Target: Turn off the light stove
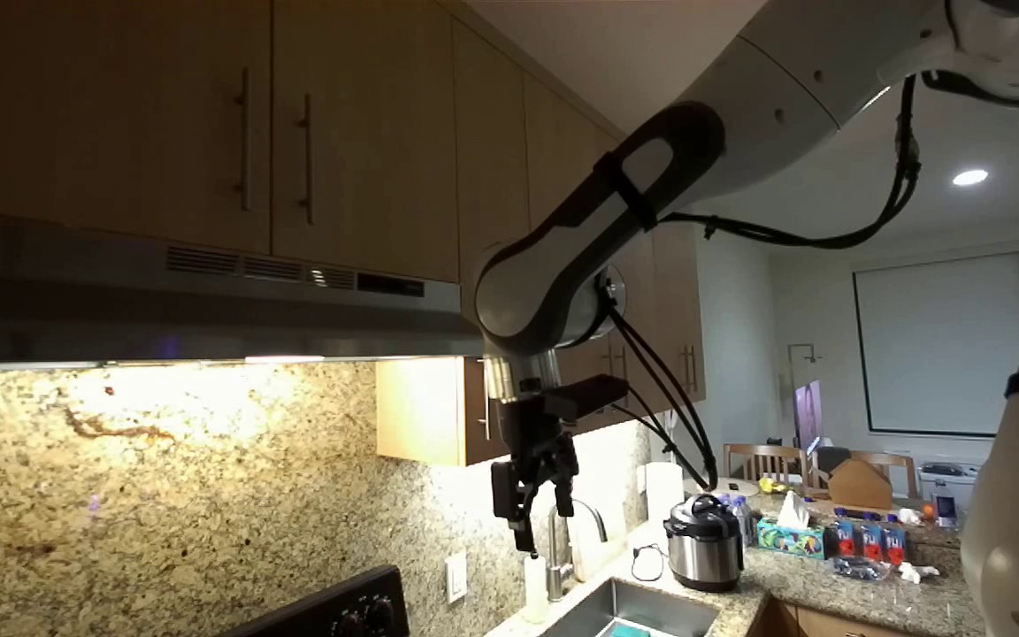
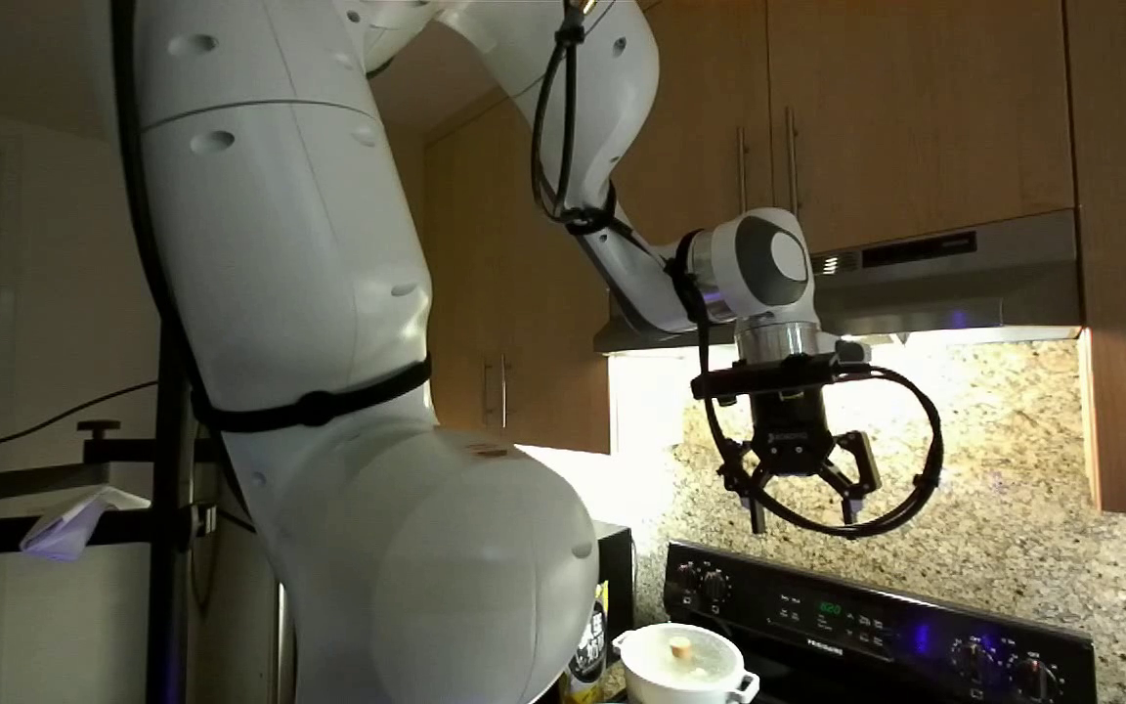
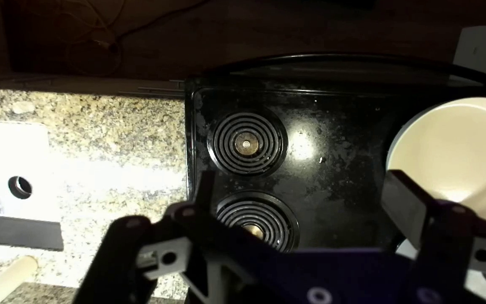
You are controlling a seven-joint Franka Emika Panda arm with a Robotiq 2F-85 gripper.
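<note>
In the wrist view I see a black cooktop (image 3: 340, 194) with two coil burners (image 3: 247, 143) and, apart from them, a cream pot (image 3: 449, 143). In an exterior view I find a steel cooker (image 1: 704, 550) beside the sink (image 1: 664, 606), near a tissue box (image 1: 790, 540); in an exterior view, a lidded white pot (image 2: 685, 670) before the control panel (image 2: 876, 626).

Arm (image 1: 766, 111) bent, grpr (image 2: 804, 518) ptg down, fingers (image 3: 404, 209) wide apart
</note>
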